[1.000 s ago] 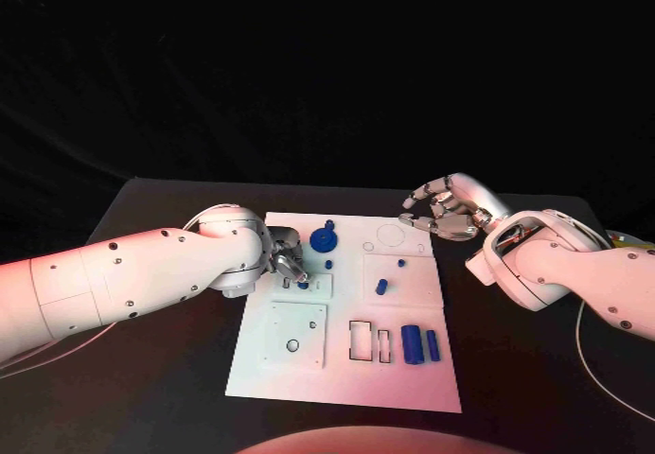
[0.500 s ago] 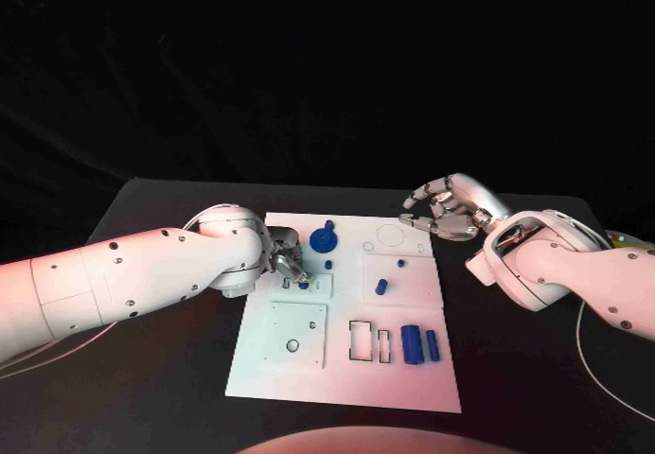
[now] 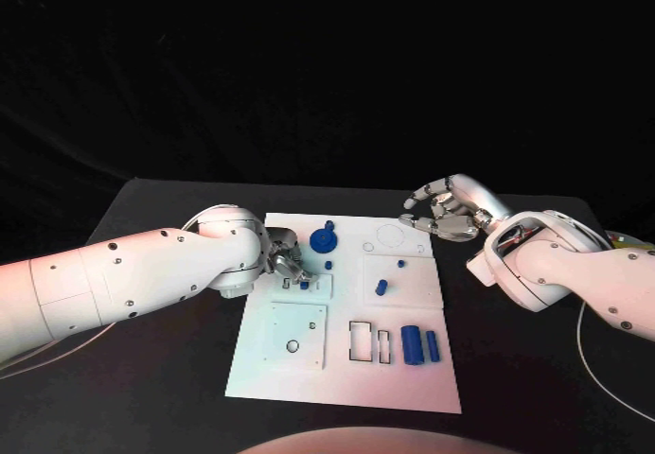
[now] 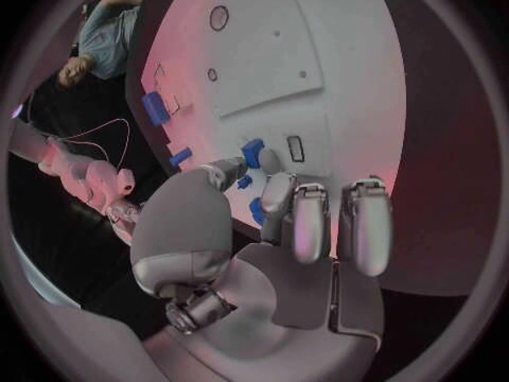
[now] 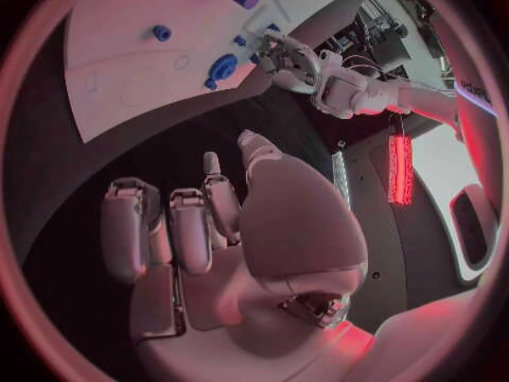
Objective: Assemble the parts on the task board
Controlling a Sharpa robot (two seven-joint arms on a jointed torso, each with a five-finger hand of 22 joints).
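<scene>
- Board (image 3: pixel 410 378) lies mid-worktop (image 3: pixel 164 378); most parts look loose or unplaced.
- Left hand (image 3: pixel 288 262) is low over the board's left side, fingers pinching a small blue part (image 4: pixel 253 152) beside a small slot (image 4: pixel 296 148). Judged: insertion in progress, not seated.
- Right hand (image 3: pixel 444 212) hovers off the board's far right corner, fingers curled in, holding nothing.
- Blue disc (image 3: pixel 324 238) sits near the far edge; short peg (image 3: pixel 382 286) mid-board.
- Two blue bars (image 3: pixel 420 344) lie at the near right beside an open rectangular slot (image 3: pixel 361 340).
- Judged: early stage; several recesses unfilled.
</scene>
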